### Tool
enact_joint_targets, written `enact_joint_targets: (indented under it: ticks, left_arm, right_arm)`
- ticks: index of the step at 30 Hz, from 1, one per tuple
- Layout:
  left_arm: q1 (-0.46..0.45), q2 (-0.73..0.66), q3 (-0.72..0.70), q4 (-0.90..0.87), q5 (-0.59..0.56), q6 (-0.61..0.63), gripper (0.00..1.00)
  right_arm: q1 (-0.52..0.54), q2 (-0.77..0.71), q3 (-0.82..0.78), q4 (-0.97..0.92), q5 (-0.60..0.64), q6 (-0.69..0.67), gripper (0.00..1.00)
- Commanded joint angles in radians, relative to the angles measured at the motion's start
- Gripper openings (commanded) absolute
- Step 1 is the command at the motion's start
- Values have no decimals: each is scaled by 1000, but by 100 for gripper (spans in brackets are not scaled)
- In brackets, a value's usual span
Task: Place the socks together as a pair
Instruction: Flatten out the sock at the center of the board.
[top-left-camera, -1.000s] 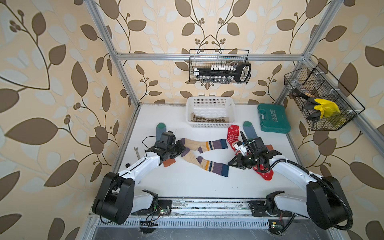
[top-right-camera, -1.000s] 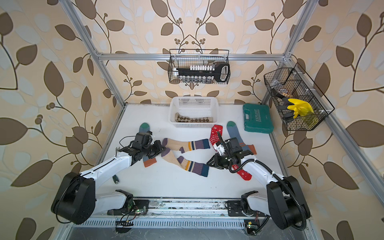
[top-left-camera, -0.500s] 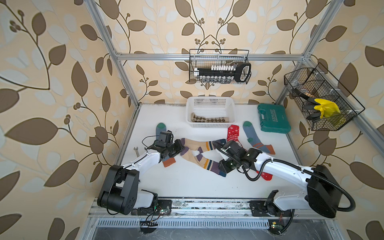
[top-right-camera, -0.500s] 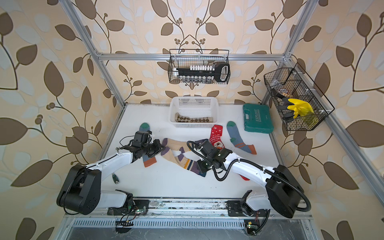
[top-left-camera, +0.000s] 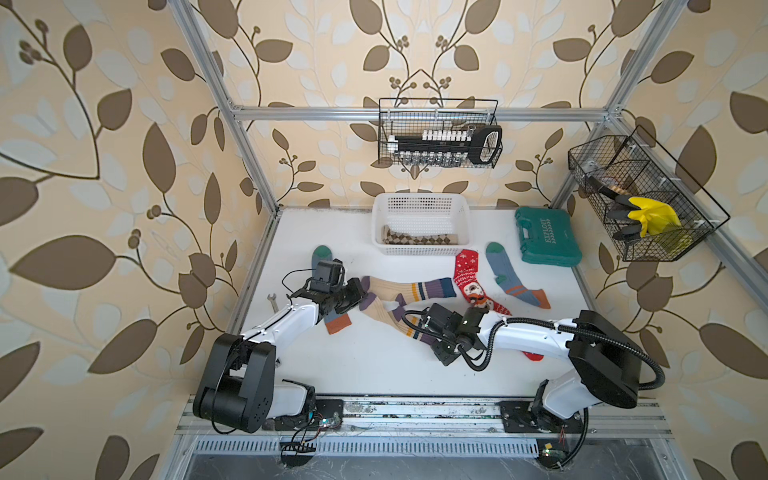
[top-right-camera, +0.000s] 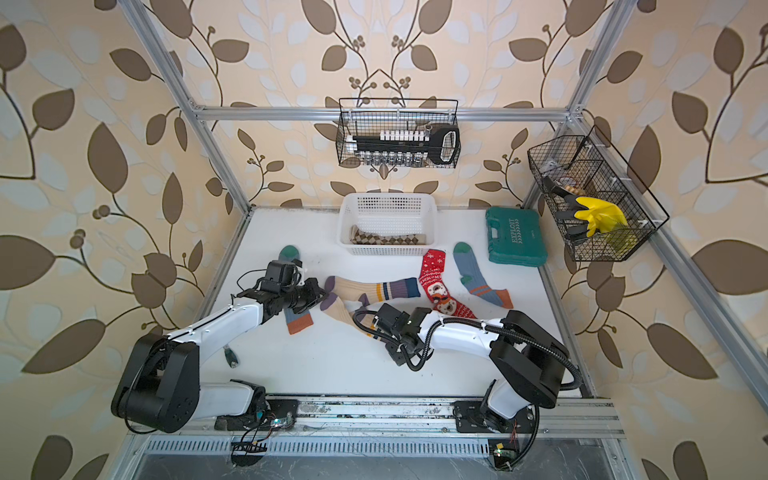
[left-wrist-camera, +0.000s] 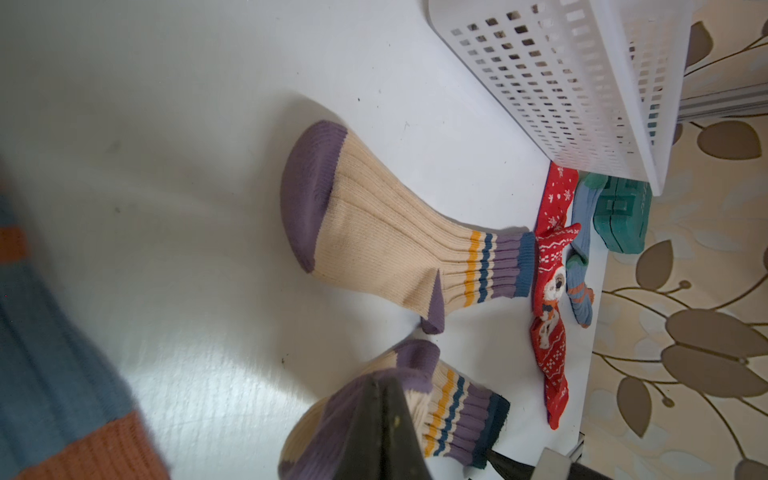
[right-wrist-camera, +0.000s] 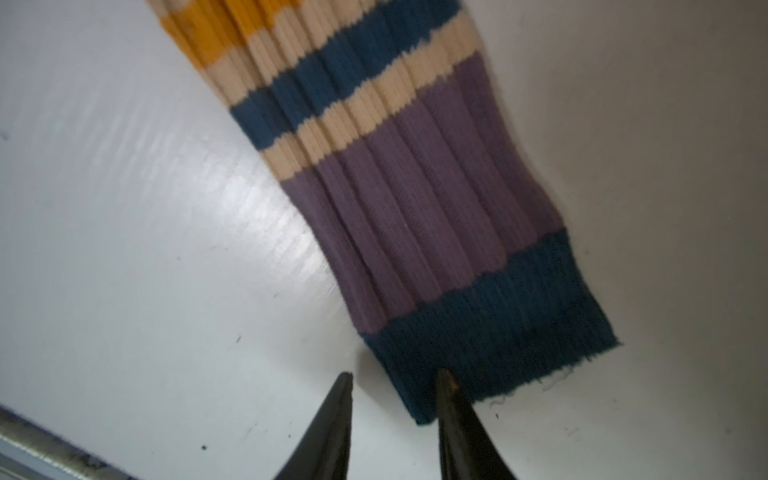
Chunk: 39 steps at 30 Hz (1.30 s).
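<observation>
Surface: white tabletop (top-left-camera: 374, 365).
Changed: right gripper (right-wrist-camera: 395, 374), fingers apart, has swung to the nearer cream striped knit sock (top-left-camera: 382, 312), at its navy cuff (right-wrist-camera: 498, 332).
Grip: left gripper (top-left-camera: 360, 296) clamped on its purple toe (left-wrist-camera: 328, 409).
Meaning: probably a two-ended lift next.

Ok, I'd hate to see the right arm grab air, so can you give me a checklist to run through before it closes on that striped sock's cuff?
1. Left gripper shut on the purple toe of the near striped sock: ok.
2. Right gripper jaws apart, nothing clamped: ok.
3. Navy cuff well between the jaws: only its corner is, not ok.
4. Right fingertips down on the table: cannot tell.
5. Far striped sock lying flat, free of both grippers: ok.
</observation>
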Motion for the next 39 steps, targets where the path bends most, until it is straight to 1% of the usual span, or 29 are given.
enact_joint_targets:
  ticks: [1,3,4,7,9,10,13,15,18,20,23,26,28,30,32,35,39]
  left_arm:
    - [11,-29,35,-16,18,34,0]
    - [12,-40,30,-21,15,36,0]
    - [11,-47,28,-25,13,38,0]
    - [11,-73,21,-37,10,40,0]
    - [11,-93,14,-46,1,45,0]
    - [11,-104,10,-55,-11,47,0]
    - [9,-145,-4,-73,-27,50,0]
    - [0,-184,-8,-98,-46,55,0]
    - [-43,-251,18,-177,-130,72,0]
    - [-92,-283,57,-239,-206,87,0]
    - [-162,-278,127,-311,-304,107,0]
    - [-206,-210,181,-347,-367,125,0]
    - [-208,-143,194,-339,-384,133,0]
    - [-208,-68,199,-319,-416,138,0]
    - [-208,7,203,-299,-442,142,0]
    - [-208,87,209,-264,-448,146,0]
    - [-208,166,227,-251,-471,150,0]
  right_arm:
    - [6,44,39,-20,60,23,35]
    - [6,72,50,-31,67,27,33]
    - [6,82,56,-36,64,29,30]
    - [17,84,59,-67,49,40,13]
    - [35,47,53,-90,12,45,5]
    - [47,15,49,-98,-26,47,0]
    - [84,-106,47,-105,-159,56,0]
    - [91,-189,48,-99,-253,69,0]
    - [90,-291,51,-66,-388,88,0]
    - [91,-336,54,-22,-478,95,0]
    - [88,-364,66,34,-581,106,0]
    - [68,-364,67,105,-680,121,0]
    - [27,-362,47,151,-738,145,0]
    - [-38,-362,10,210,-801,171,0]
    - [-111,-362,-34,252,-839,189,0]
    - [-236,-359,-107,322,-901,222,0]
    - [-384,-339,-171,357,-915,237,0]
